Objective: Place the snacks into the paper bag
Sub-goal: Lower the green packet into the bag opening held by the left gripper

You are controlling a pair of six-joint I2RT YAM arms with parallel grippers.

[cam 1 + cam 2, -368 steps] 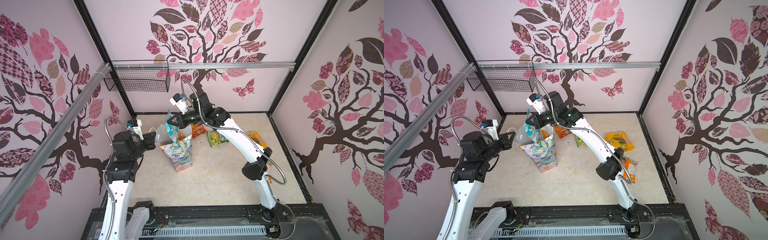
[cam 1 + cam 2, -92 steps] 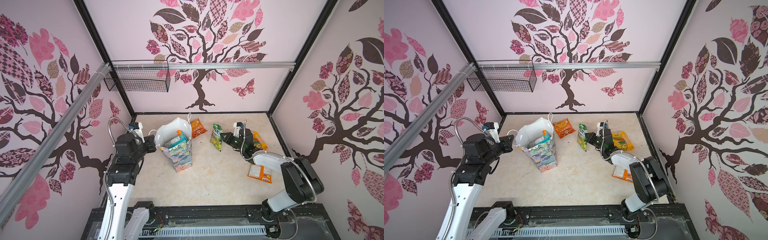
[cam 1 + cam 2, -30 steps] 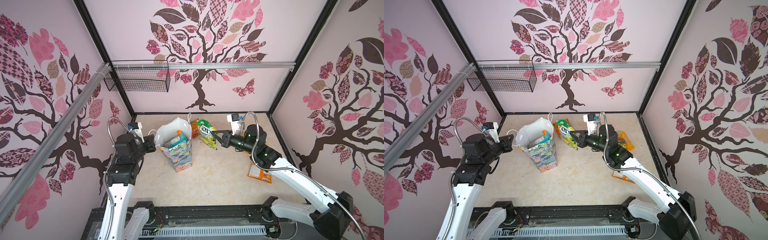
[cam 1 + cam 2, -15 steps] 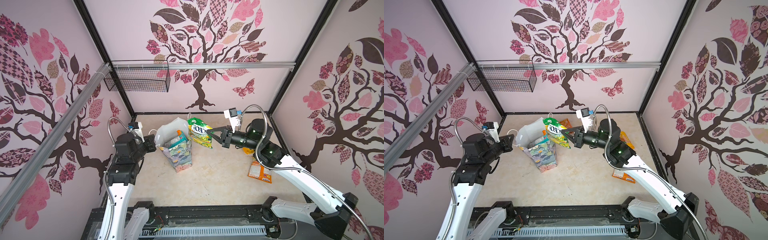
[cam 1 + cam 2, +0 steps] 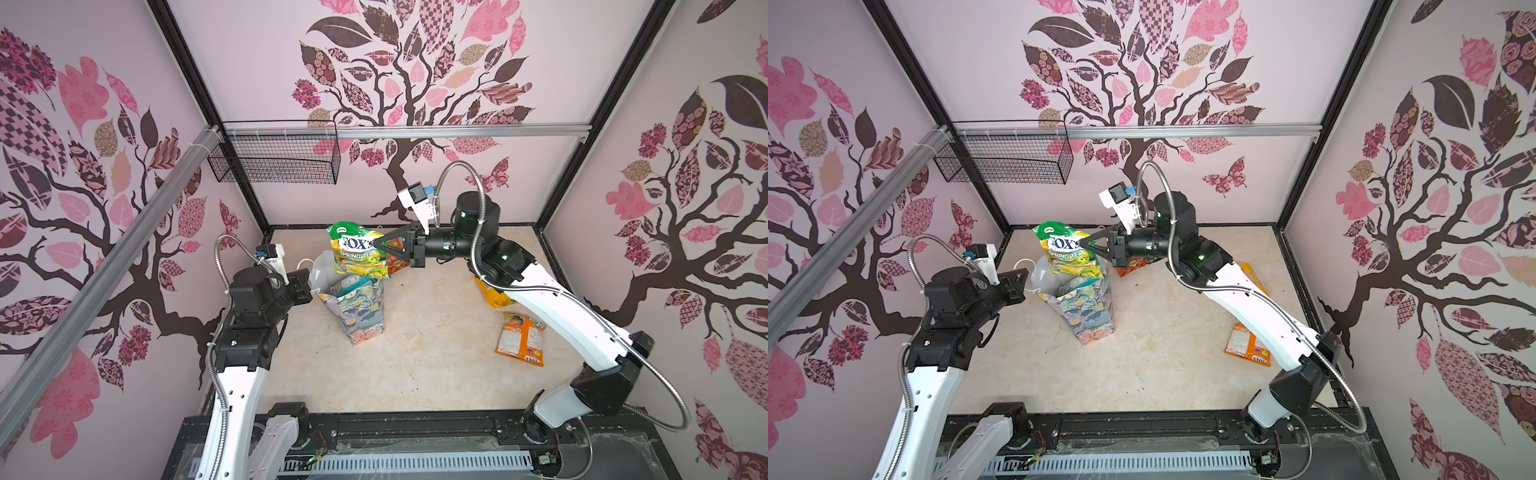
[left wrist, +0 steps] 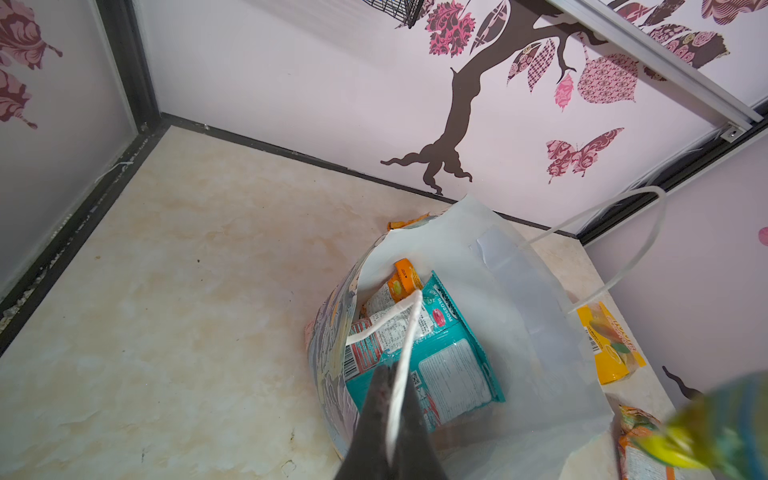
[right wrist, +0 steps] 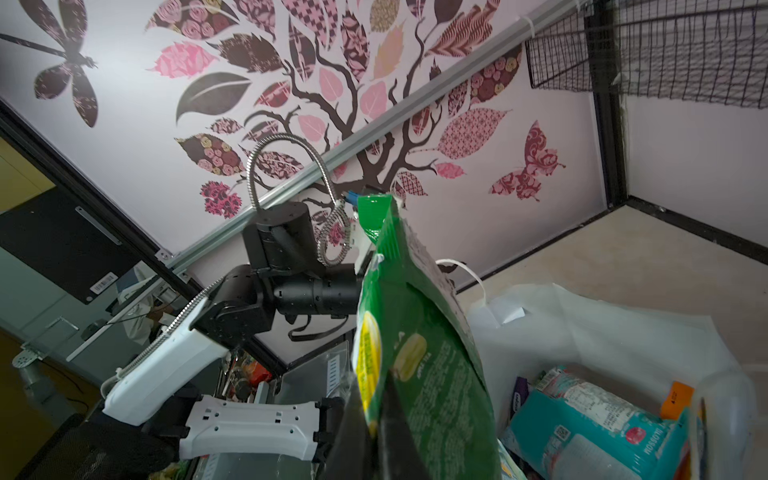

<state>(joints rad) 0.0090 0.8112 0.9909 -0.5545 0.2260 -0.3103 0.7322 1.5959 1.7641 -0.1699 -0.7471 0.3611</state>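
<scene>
Green snack packet, lettered "FOX'S SPRING TEA", clamped by one side edge between the fingers of the right gripper. Jaws pressed tight on the plastic, packet upright and stretching out past the fingertips.

Directly under that packet, just below the right fingertips: paper bag, upright on the floor, mouth open, white inside showing. Packet's lower end over the mouth; contact with the rim impossible to tell.

Left gripper closed on the white cord handle, cord running out between the two fingers toward the near wall of the bag. Bag mouth right ahead of those fingertips.

Inside the bag, just beyond the left fingertips: teal packet, with an orange-topped packet tucked behind it.

Behind the right fingers, partly hidden by them in a top view: orange packet on the floor.

Well back from the right fingers, along that arm: yellow packet, half covered by the arm, and orange-and-white packet lying flat. Both well apart from the bag.

Black wire basket high on the back wall, far above both sets of fingers.
</scene>
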